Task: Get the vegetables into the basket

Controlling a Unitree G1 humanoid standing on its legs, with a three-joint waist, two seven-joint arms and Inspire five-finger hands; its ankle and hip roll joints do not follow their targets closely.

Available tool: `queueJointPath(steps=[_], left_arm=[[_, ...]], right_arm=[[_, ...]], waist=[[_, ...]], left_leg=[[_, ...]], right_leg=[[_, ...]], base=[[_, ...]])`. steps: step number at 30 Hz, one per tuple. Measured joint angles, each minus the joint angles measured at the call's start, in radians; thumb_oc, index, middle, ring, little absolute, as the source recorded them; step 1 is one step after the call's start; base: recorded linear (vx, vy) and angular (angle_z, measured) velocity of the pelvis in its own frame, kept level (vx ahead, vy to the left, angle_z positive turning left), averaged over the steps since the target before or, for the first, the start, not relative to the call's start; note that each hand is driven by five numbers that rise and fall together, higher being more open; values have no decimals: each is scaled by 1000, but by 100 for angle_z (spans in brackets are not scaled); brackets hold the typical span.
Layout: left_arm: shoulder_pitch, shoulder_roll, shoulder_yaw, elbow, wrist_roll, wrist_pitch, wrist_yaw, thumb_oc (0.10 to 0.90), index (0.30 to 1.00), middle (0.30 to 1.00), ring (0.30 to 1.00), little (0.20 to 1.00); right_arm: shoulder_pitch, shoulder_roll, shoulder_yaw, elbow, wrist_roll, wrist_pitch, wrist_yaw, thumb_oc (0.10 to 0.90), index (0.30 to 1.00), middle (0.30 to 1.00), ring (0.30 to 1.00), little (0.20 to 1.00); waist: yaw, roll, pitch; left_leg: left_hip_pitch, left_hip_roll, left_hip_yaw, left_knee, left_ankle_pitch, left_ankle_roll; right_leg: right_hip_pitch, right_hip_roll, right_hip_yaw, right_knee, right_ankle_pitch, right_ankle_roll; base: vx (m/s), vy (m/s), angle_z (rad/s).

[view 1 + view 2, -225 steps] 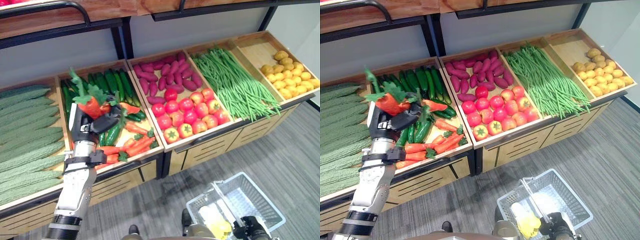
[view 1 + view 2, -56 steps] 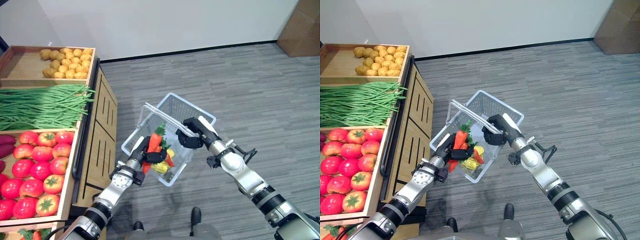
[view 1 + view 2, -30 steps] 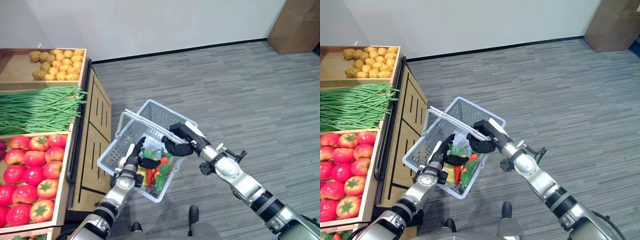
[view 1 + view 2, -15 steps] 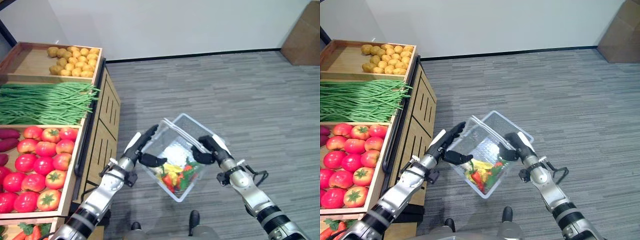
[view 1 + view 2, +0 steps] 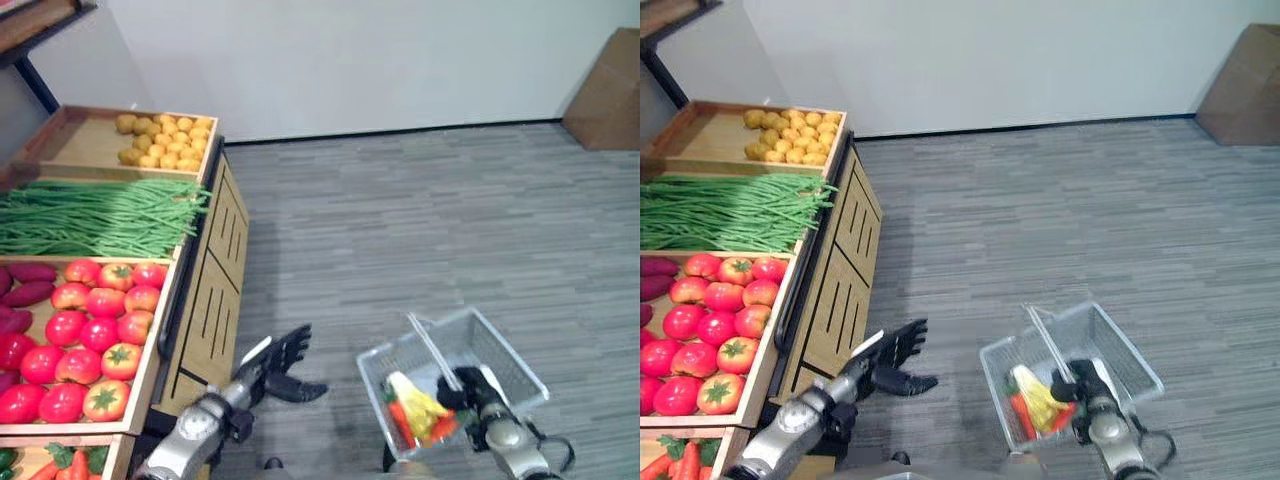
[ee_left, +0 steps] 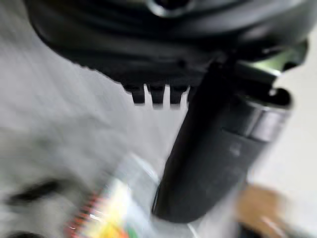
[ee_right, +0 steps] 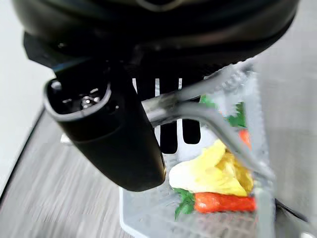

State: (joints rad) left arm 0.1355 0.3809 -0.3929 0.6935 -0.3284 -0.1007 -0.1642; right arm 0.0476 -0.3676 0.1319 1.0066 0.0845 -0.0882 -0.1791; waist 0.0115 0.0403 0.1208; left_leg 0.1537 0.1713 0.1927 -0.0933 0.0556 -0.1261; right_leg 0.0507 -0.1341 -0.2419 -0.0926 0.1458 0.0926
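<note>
Two hands at work: right hand [image 5: 1087, 388] grips the handle of the basket [image 5: 1132, 368], carrots [image 7: 223, 202] and yellow veg inside. Left hand [image 5: 895, 357] empty, fingers spread, near the stand [image 5: 830, 285]. Next, probably: another vegetable pick.

We're on a grey striped plank floor [image 5: 420, 230] with a plain white wall [image 5: 350, 60] and dark baseboard at the far side. A brown cardboard box [image 5: 605, 90] sits in the far corner against that wall. A wooden produce stand [image 5: 205, 290] with slatted side panels runs along our left. Lighting's soft and even.
</note>
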Motion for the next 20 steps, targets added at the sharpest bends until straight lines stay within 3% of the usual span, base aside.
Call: queueJointPath(steps=[1, 4, 5, 6, 8, 12, 20], left_arm=[[13, -62, 97, 134, 32, -14, 18, 900, 1000, 1000, 1000, 1000], [28, -167, 239, 374, 30, 15, 106, 900, 1000, 1000, 1000, 1000], [29, -169, 244, 374, 30, 11, 114, 900, 1000, 1000, 1000, 1000], [20, -170, 249, 388, 40, -2, 119, 900, 1000, 1000, 1000, 1000], [-53, -187, 272, 526, 178, -20, 174, 900, 1000, 1000, 1000, 1000], [-72, -197, 295, 558, 250, -18, 218, 900, 1000, 1000, 1000, 1000], [-71, -229, 359, 580, 247, -17, 254, 900, 1000, 1000, 1000, 1000]], right_arm=[[6, 19, -40, 58, 15, -20, -3, 400, 300, 300, 300, 300], [43, 44, -51, 133, 54, -19, -17, 400, 300, 300, 300, 300], [47, 49, -54, 144, 59, -19, -18, 400, 300, 300, 300, 300], [47, 58, -67, 165, 75, -23, -18, 400, 300, 300, 300, 300], [39, 76, -83, 242, 93, -36, -19, 400, 300, 300, 300, 300], [52, 76, -38, 256, 79, -37, -12, 400, 300, 300, 300, 300], [71, 92, -38, 268, 69, -42, 3, 400, 300, 300, 300, 300]], waist=[[-1, 0, -8], [2, -2, -24], [2, -10, -19], [5, -1, -25], [-1, -8, -48], [1, -12, -52], [4, -13, -55]], left_leg=[[-1, 2, -3, 3, 1, -1], [-7, -2, -5, 4, 2, -3], [-13, -4, -10, 3, 1, 1], [-17, -6, -16, 3, 4, 3], [-13, -6, -8, 0, 0, 0], [-9, -1, 0, 0, -4, -7], [-11, -1, 0, 1, -3, -4]], right_leg=[[0, 0, -2, 0, 0, 0], [-3, -5, -7, 0, -3, 1], [-5, -6, -10, 0, -2, 2], [-5, -8, -14, 0, -2, 2], [-5, -9, -8, 0, -7, -6], [-7, -7, -3, 0, -7, -5], [-9, -6, -4, 0, -7, -5]], base=[[-20, 1, 5], [-14, 2, 7], [-9, 3, 13], [-8, 1, 11], [-6, -1, -7], [-1, -5, -9], [0, 0, 0]])
